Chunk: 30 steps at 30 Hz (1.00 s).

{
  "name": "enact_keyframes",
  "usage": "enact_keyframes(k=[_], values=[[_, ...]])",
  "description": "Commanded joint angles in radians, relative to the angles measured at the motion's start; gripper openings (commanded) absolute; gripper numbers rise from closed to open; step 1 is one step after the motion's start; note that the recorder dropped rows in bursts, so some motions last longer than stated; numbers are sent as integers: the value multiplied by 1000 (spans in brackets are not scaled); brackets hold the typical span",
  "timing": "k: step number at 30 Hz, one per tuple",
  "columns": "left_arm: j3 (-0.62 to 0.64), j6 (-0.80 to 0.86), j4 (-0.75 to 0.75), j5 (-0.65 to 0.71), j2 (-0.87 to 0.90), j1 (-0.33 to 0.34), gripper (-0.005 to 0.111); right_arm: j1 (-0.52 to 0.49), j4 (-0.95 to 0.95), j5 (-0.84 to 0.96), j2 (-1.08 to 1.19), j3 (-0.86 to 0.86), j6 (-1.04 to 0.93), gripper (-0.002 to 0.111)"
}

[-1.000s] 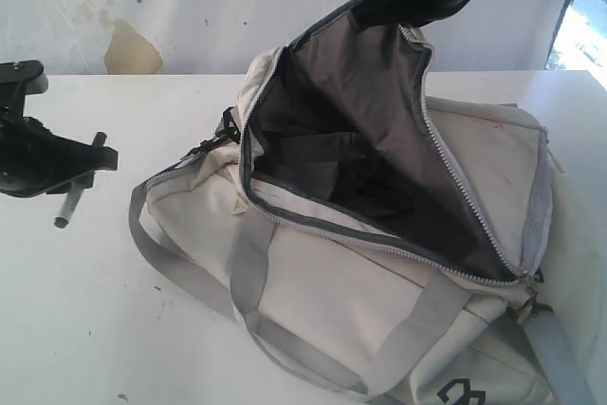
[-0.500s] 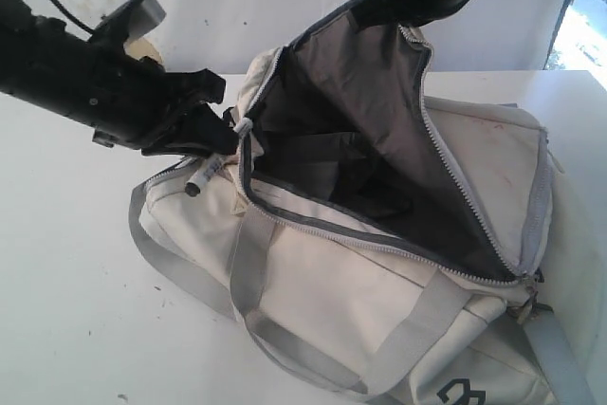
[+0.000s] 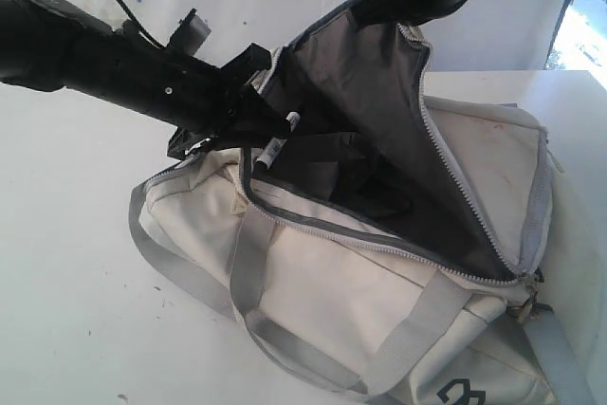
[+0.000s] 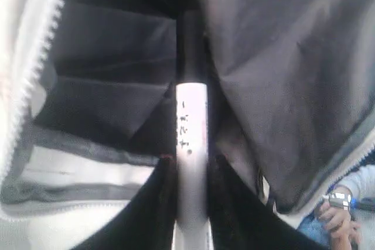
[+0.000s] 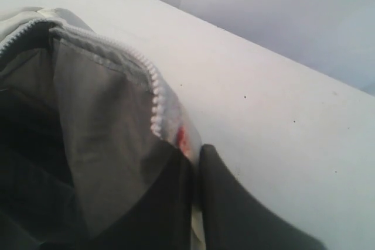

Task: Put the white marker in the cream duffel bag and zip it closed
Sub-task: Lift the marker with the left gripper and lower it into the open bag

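Bag [image 3: 379,301]: cream duffel lying on the white table [image 3: 76,310], filling the middle and right of the scene; a dark logo shows at its near right corner.
Opening: top zipper [image 3: 446,168] undone along its length; the mouth gapes wide and shows grey lining with a dark interior.
Flap: the far side of the mouth is lifted well above the rest of the bag, lining facing the near side.
Handle [image 3: 251,263]: grey webbing loop draped down the near face of the bag.
Marker [image 3: 274,144]: held in the air at the left end of the mouth, just inside the zipper line and tilted, lower end toward the near left. It is not lying in the bag. In the left wrist view the marker [image 4: 191,144] shows a white barrel with small print, its black end pointing into the dark interior.
Left gripper [image 3: 254,130]: reaches in from the left; its jaws are clamped on the white barrel, one finger on either side.
Right gripper [image 5: 195,191]: at the far top of the scene; jaws pinched tight on the raised flap's edge, beside the zipper teeth, where a small red stain shows.
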Motion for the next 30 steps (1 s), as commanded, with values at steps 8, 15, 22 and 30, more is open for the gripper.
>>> enact_keyframes(k=[8, 15, 22, 30], values=[[-124, -296, -35, -245, 110, -78, 0, -7, -10, -27, -13, -8, -5, 0], [-131, -384, -160, -316, 155, -78, 0, -7, -10, -29, -13, -8, -5, 0], [-131, -343, -197, -343, 175, -102, 39, -7, -10, -29, -13, -8, -5, 0], [-131, -298, -197, -313, 176, -104, 82, -7, -8, -29, -13, -8, -3, 0]])
